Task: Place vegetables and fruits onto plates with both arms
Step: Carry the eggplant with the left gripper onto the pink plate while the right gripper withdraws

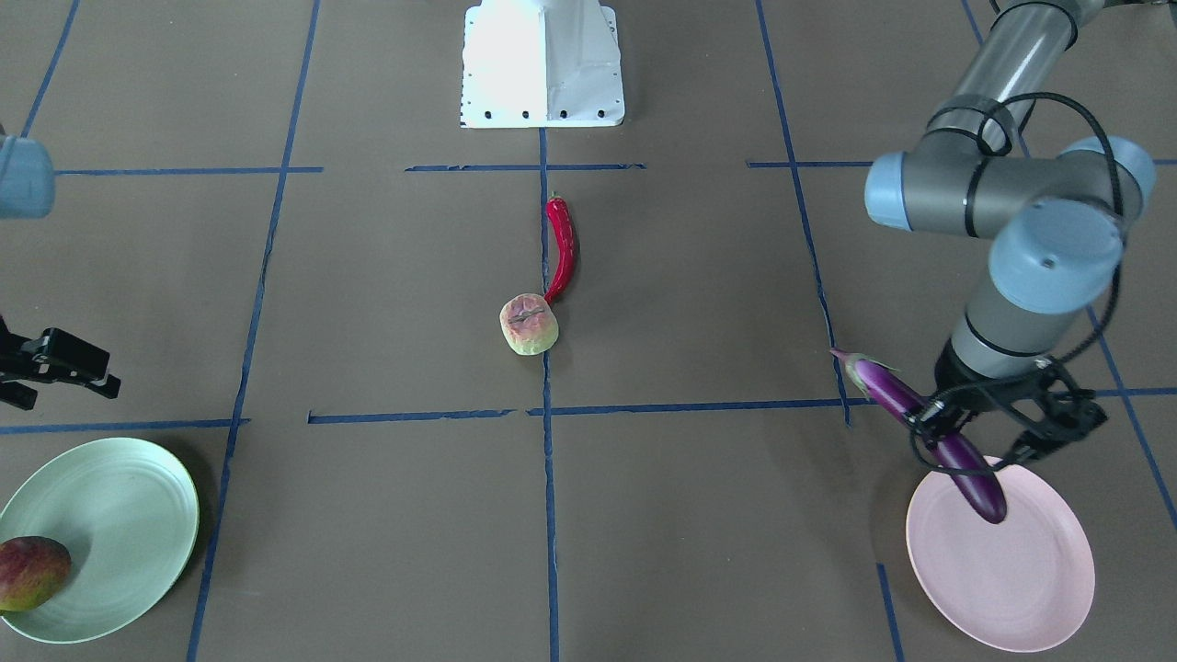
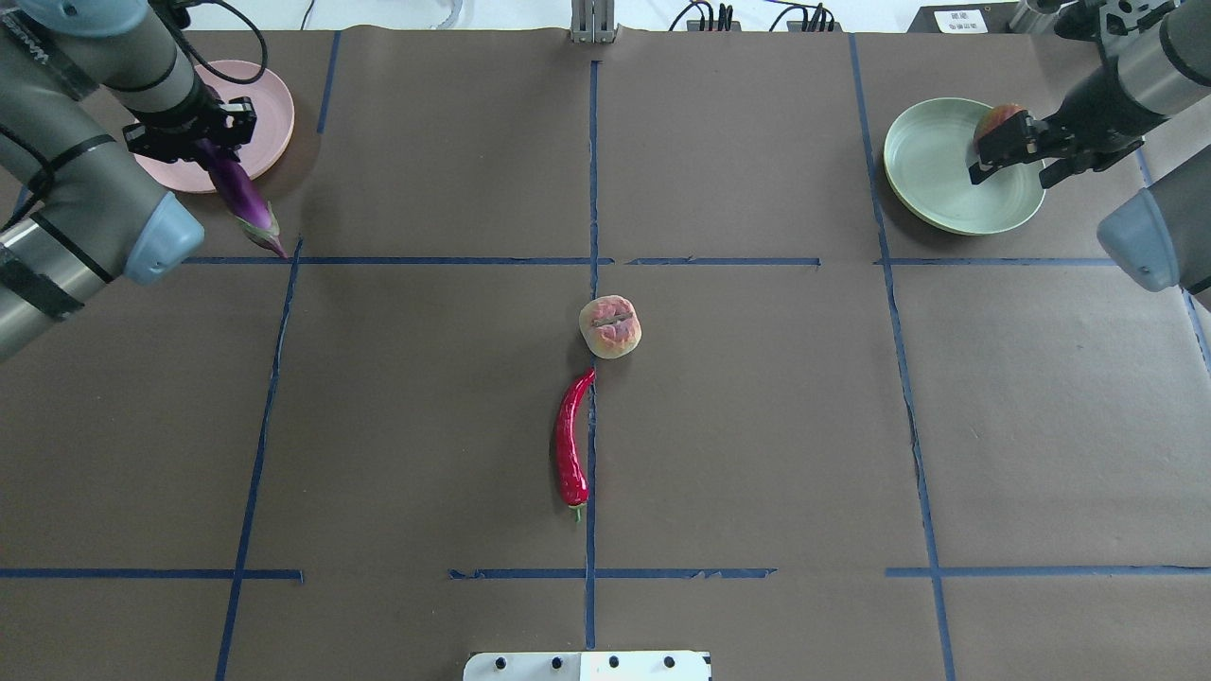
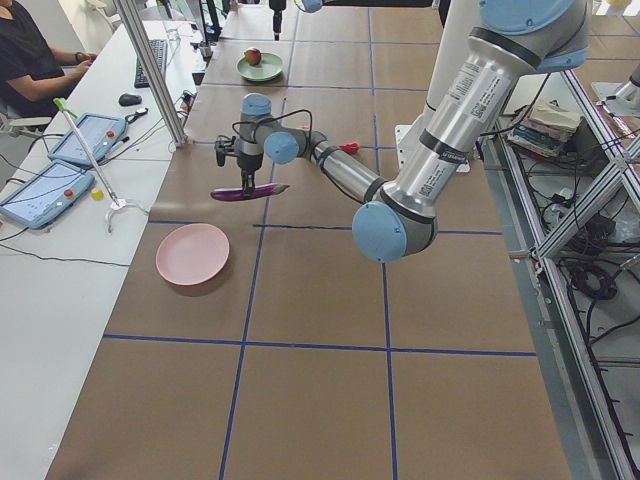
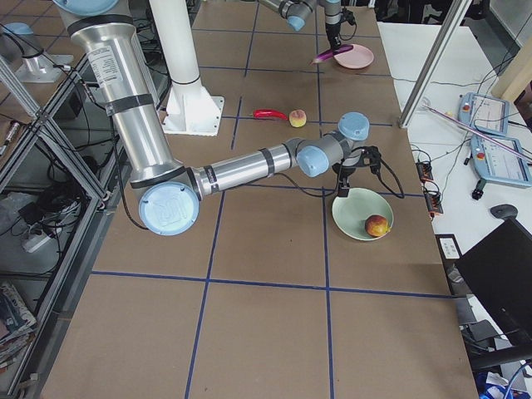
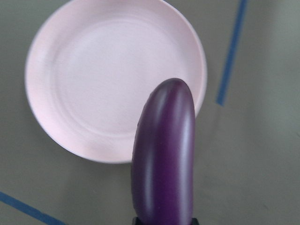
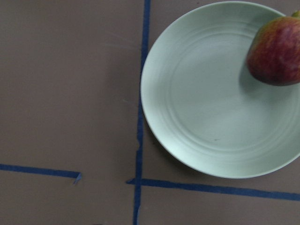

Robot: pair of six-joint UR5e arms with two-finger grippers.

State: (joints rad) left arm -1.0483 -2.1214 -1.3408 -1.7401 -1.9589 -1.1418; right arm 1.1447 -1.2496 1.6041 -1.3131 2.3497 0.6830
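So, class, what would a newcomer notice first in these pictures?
The purple eggplant, held aloft by the left gripper, its tip over the rim of the pink plate. Next, the dark-red fruit lying near the edge of the green plate, and the chili and pale fruit lying mid-table.

Silver-grey arms (image 1: 1010,66) wear light-blue caps (image 1: 1057,250), black cables (image 1: 1115,184).

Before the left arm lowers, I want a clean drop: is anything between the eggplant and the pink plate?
Nothing visible. The pink plate is bare; the eggplant, in the left pincer, hangs with its tip over the plate's edge.
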